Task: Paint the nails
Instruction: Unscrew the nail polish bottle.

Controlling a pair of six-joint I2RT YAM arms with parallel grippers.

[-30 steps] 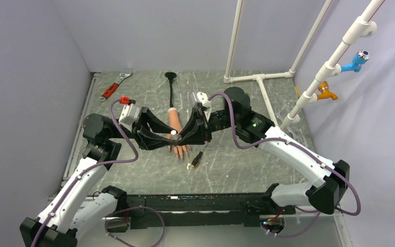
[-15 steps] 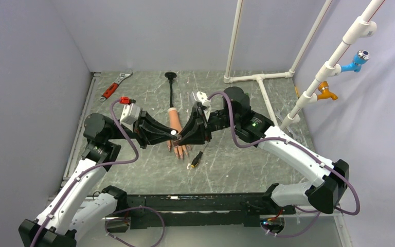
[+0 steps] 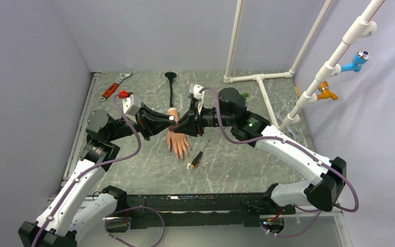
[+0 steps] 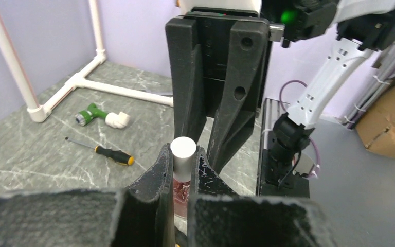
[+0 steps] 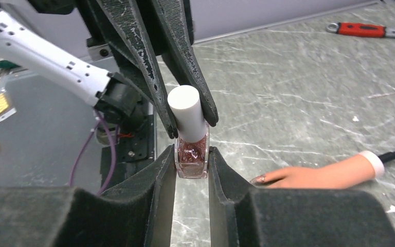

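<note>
A small glass polish bottle of reddish glitter polish with a white cap hangs above the table between both arms. My right gripper is shut on its glass body. Shut on the cap is my left gripper, coming from the opposite side. In the top view the two grippers meet at the bottle, over the wrist of the peach mannequin hand. The hand lies flat on the table, fingers toward the near edge. One nail looks dark and glittery; the other nails are too small to judge.
A black-and-yellow screwdriver lies just right of the fingertips. A red-handled wrench sits at the back left. The hand's black stalk runs toward the back wall. White PVC piping and a green-white fitting occupy the back right.
The left gripper's jaws have closed onto the cap. Both grippers, with the bottle, have shifted away from the near edge, from above the fingers to above the wrist.
</note>
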